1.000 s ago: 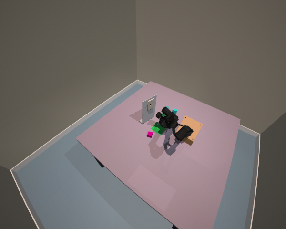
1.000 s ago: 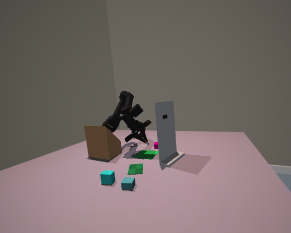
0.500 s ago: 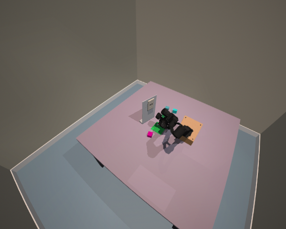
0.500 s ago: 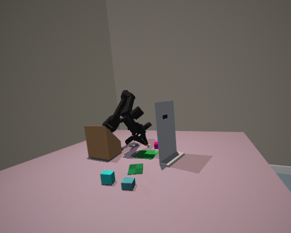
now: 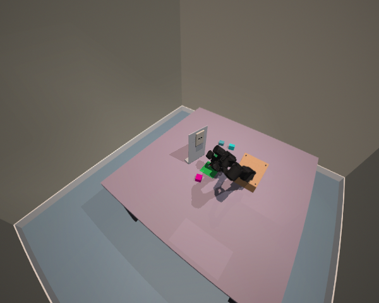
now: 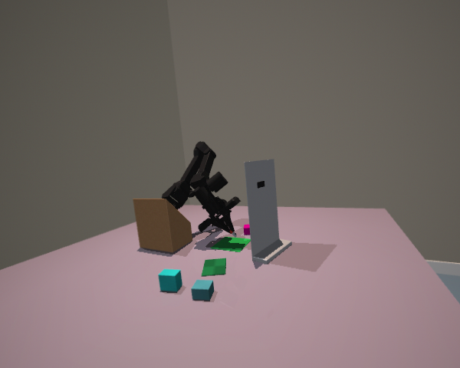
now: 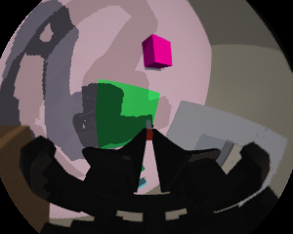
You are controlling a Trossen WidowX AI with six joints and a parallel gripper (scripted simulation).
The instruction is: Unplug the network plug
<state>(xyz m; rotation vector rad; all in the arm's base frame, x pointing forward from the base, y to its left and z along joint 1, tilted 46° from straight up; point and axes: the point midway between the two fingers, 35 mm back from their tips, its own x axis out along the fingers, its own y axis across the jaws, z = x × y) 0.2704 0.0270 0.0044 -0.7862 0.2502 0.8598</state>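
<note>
plug (image 6: 234,234) (image 7: 149,125) in the end effector (image 6: 231,231) (image 7: 149,131) above green square (image 6: 231,244) (image 7: 109,119)

arm (image 5: 234,171) (image 6: 198,174): bent, elbow raised high, forearm slanting down | gripper (image 5: 210,164) (image 6: 233,232) (image 7: 149,131): pointing obliquely down, tips low above the counter | fingertips: nearly together, closed on something small | wrist (image 6: 208,199): above the gripper

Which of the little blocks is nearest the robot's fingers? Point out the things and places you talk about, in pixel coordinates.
The magenta block (image 5: 198,177) (image 6: 247,229) (image 7: 156,52), alone beyond the larger green patch (image 6: 232,244) (image 7: 137,99); the other two, bluish-green, sit together farther off.
</note>
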